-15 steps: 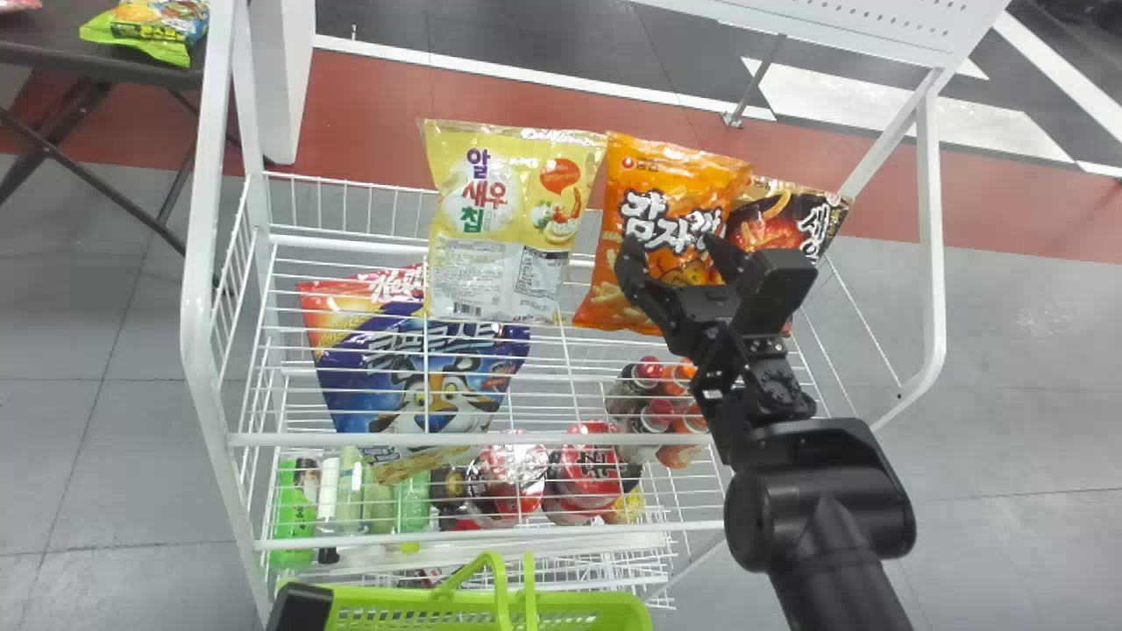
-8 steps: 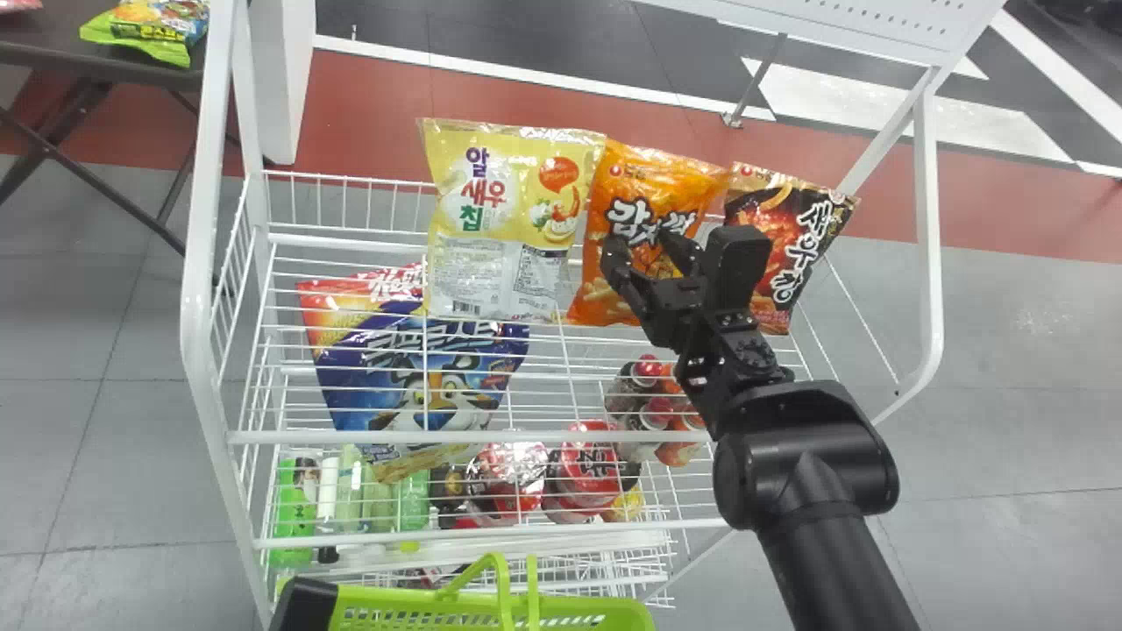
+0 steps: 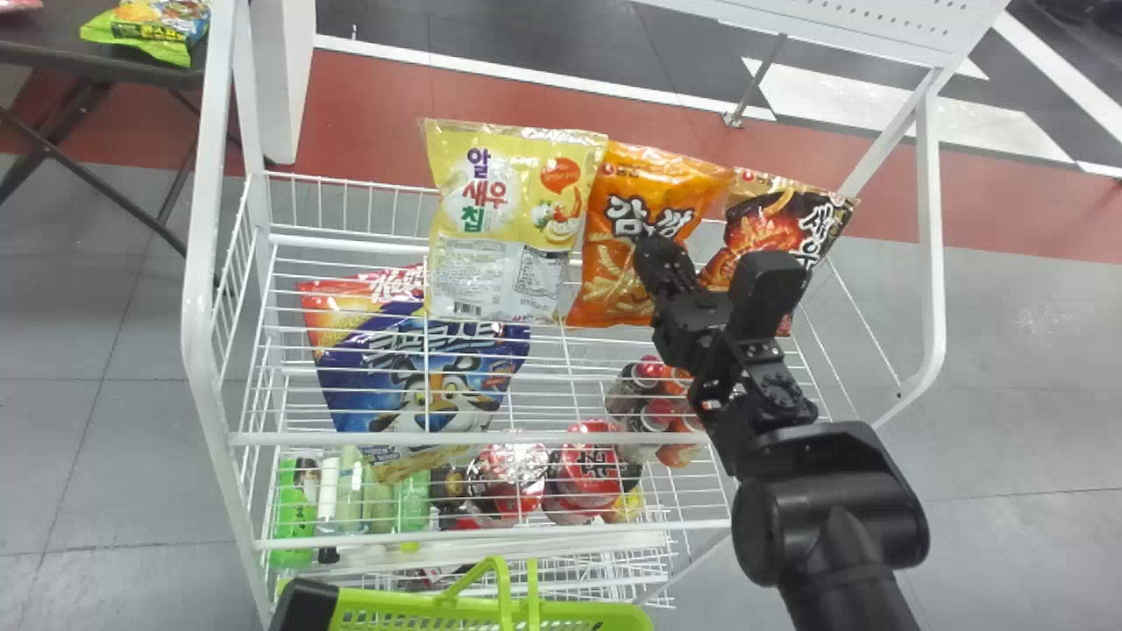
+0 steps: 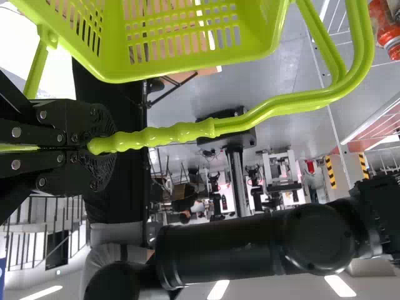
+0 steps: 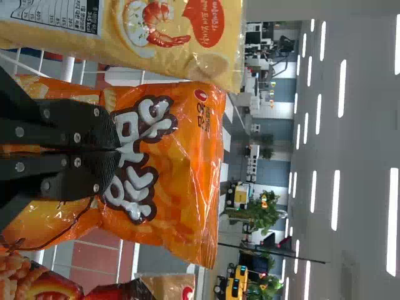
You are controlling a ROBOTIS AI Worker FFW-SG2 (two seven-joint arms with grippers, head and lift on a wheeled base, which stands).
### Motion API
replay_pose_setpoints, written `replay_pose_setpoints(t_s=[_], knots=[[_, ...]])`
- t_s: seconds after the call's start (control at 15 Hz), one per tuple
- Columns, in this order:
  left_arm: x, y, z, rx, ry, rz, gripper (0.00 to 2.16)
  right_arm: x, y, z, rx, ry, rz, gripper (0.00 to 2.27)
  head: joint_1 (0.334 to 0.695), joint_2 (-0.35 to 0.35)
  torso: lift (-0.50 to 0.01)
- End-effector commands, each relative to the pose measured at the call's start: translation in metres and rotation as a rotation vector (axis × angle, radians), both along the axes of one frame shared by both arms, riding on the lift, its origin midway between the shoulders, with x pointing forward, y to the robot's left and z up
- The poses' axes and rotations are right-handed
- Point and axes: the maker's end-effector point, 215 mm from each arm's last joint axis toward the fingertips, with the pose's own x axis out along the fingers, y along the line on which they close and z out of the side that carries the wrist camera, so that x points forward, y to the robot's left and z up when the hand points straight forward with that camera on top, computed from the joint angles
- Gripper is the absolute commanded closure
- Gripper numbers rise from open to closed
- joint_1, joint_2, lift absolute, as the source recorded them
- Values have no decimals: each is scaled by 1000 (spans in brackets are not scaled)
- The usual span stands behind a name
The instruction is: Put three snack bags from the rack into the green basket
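**Right gripper pinches the orange bag**

The right gripper's two fingers are drawn together on a fold at the front of the orange bag, the print puckered round their tips. That bag is upright at the rack — between the yellow bag on its left and the dark bag on its right. The left gripper has its fingers closed round the handle of the green basket, which is at the near side of the rack. A blue bag lies lower in the rack — under the wires, with bottles near it.
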Motion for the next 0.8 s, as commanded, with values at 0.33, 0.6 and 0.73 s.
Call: replay_pose_setpoints(t_s=[0.33, 0.6, 0.73], knots=[[-1, -2, 3, -8, -2, 0, 1460, -32, -24, 33, 10, -68, -80, 2240, 695, -350, 0], [0, 0, 3, -10, 0, 6, 1463, -79, -20, 48, 24, 17, -54, 2240, 695, -350, 0], [1, 1, 4, -12, -2, 10, 1463, -110, -25, 46, 33, 113, -28, 2243, 695, -350, 0]])
